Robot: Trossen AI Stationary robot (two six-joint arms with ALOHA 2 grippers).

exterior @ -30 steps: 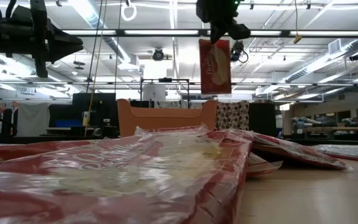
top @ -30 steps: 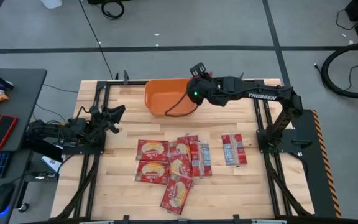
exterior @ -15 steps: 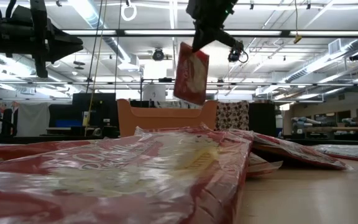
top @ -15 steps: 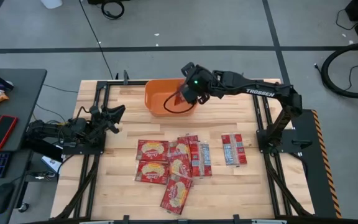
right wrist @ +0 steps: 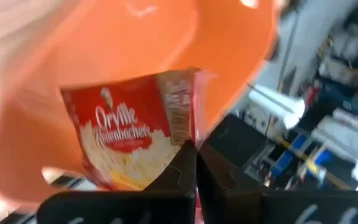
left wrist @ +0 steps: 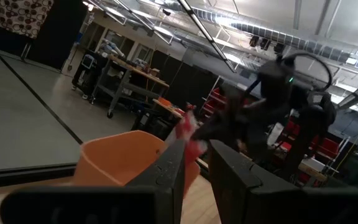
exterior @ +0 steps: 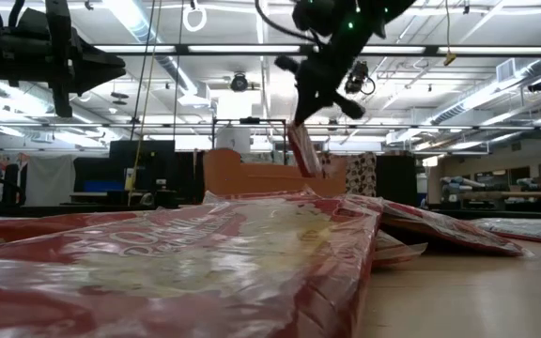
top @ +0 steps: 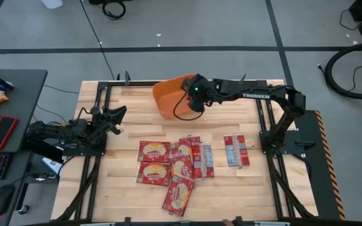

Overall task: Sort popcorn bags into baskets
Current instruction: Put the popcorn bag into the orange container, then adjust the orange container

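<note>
High: right gripper (top: 192, 94) at the orange tub (top: 170, 96), far side of the surface (top: 118, 188); remaining packets (top: 171, 166) lie mid-surface. Left gripper (top: 115, 115) parked at left edge.
Low: held popcorn bag (exterior: 304, 150) tilted, dipping into the tub.
Right wrist: jaws pinching the bag's corner.
Left wrist: jaws nearly closed, empty.

bright, even overhead light from ceiling strip lights (exterior: 205, 47); soft shadows on the counter (top: 131, 119); the near packet (exterior: 205, 263) looks blurred, perhaps out of focus.
</note>
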